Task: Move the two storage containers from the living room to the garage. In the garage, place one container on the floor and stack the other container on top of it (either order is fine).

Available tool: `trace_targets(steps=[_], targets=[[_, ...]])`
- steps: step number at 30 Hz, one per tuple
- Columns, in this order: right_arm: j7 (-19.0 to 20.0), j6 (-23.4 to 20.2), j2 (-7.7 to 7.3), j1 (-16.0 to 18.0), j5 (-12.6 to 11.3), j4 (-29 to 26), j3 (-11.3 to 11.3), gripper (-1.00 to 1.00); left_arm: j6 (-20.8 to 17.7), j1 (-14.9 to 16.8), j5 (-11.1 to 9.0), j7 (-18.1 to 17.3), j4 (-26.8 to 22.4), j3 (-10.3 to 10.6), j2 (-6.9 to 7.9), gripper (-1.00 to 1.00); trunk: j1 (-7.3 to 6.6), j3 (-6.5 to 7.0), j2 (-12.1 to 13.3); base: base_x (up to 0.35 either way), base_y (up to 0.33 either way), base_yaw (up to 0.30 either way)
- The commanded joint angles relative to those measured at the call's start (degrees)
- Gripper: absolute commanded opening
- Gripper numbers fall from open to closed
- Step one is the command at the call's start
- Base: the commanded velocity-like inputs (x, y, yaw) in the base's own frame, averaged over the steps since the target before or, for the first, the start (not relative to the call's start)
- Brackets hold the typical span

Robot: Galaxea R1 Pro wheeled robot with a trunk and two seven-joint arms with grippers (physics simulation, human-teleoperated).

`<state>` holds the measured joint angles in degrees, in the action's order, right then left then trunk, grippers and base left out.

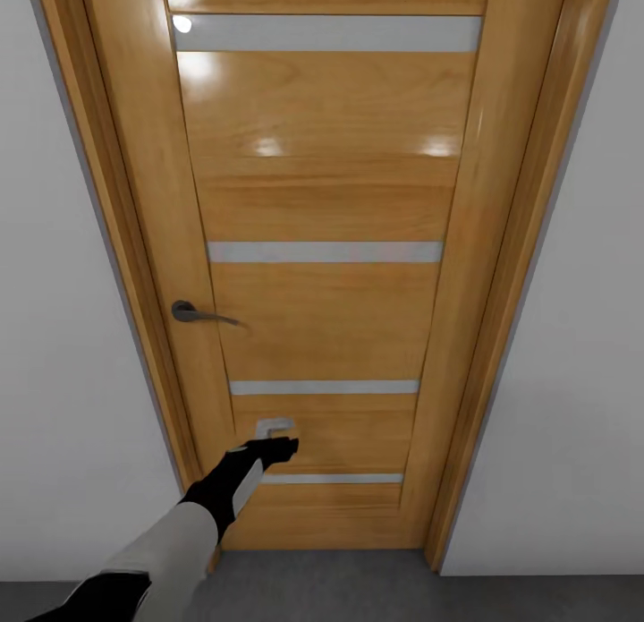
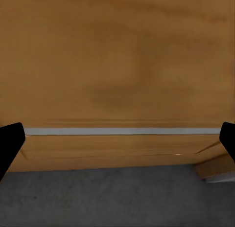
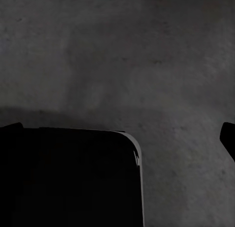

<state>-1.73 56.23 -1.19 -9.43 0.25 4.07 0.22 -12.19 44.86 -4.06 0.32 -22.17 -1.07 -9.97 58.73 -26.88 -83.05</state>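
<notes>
The two storage containers are out of view. I face a closed wood-panelled door (image 1: 331,201) with grey horizontal strips, standing on the dark grey concrete floor (image 1: 358,591). My left gripper (image 1: 277,438) reaches out towards the door's lower panel, in the air well short of it, well below the handle. In the left wrist view the left gripper (image 2: 117,144) is open, its black fingertips (image 2: 10,141) wide apart at the frame's edges with nothing between them. The right gripper (image 3: 117,134) points down at the speckled floor (image 3: 147,65) and is open and empty.
A dark lever handle (image 1: 192,313) sits on the door's left side. The wooden door frame (image 1: 528,246) and pale grey walls (image 1: 63,336) flank the door. A black part of my own body (image 3: 68,178) lies under the right gripper.
</notes>
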Motion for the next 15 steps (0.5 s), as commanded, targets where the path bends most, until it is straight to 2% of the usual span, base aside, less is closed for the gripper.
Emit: trace_targets(steps=[1, 5, 7, 9, 15], targets=[[-0.19, 0.19, 0.02, 0.03, 0.08, 0.06, 0.05, 1.00, -0.30, 0.28, -0.42, 0.03, 0.23, -0.12, -0.02, 1.00, 0.00, -0.05, -0.03, 0.000, 0.000, 0.000], [-0.20, 0.26, 0.04, 0.03, 0.03, -0.02, 0.01, 1.00, 1.63, 0.61, -0.26, 0.14, 0.88, -0.20, -0.02, 1.00, 0.00, -0.05, -0.03, 0.000, 0.000, 0.000], [-0.20, 0.27, 0.05, 0.03, 0.02, -0.25, 0.01, 1.00, 4.54, 0.70, -0.26, 0.49, 1.38, -0.36, 0.02, 1.00, 0.00, -0.05, -0.03, 0.000, 0.000, 0.000], [-0.20, 0.28, 0.05, 0.03, 0.02, -0.40, 0.01, 1.00, 6.07, 0.73, -0.41, 1.17, 1.97, -0.40, 0.85, 1.00, 0.00, -0.05, -0.03, 0.000, 0.000, 0.000], [-0.44, 0.13, 0.05, 0.03, 0.01, -0.54, -0.04, 1.00, 7.64, 0.75, -0.27, 4.33, 4.03, -0.25, 1.63, 1.00, 0.00, -0.05, -0.03, 0.000, 0.000, 0.000]])
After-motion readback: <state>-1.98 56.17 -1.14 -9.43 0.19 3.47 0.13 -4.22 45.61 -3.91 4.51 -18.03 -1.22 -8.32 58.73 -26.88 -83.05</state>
